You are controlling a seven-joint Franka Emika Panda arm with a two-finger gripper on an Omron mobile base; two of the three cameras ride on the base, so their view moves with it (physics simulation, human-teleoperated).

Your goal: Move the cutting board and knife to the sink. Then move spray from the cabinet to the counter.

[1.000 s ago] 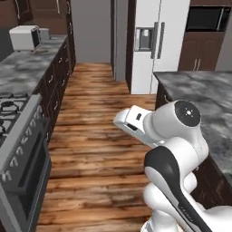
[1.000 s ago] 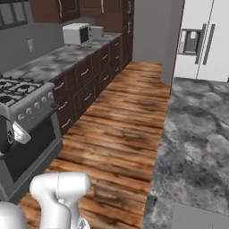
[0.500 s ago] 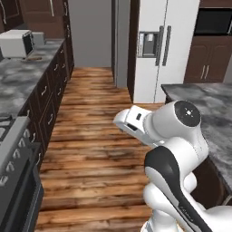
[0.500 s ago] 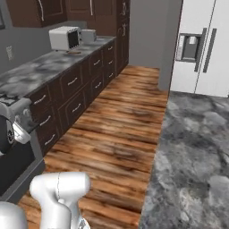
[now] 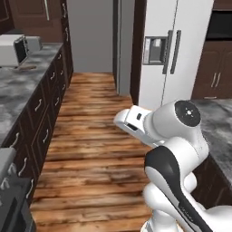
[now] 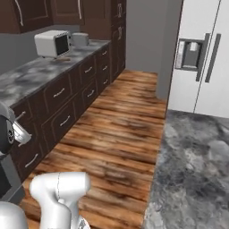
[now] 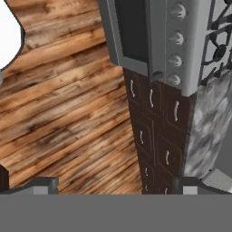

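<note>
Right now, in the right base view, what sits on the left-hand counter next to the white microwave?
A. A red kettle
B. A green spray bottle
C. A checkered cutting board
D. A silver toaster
D. On the counter, a small silver toaster stands just beyond the white microwave, toward the far end under the dark cabinets.

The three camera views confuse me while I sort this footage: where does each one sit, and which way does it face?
Left base view: behind the arm on its left, facing down the wooden floor toward the fridge.
Right base view: behind on the right, facing the counter with its microwave; arm at lower left.
Hand view: on the hand, looking down at the stove and drawers.
Both base views share the fridge, floor and microwave.
</note>
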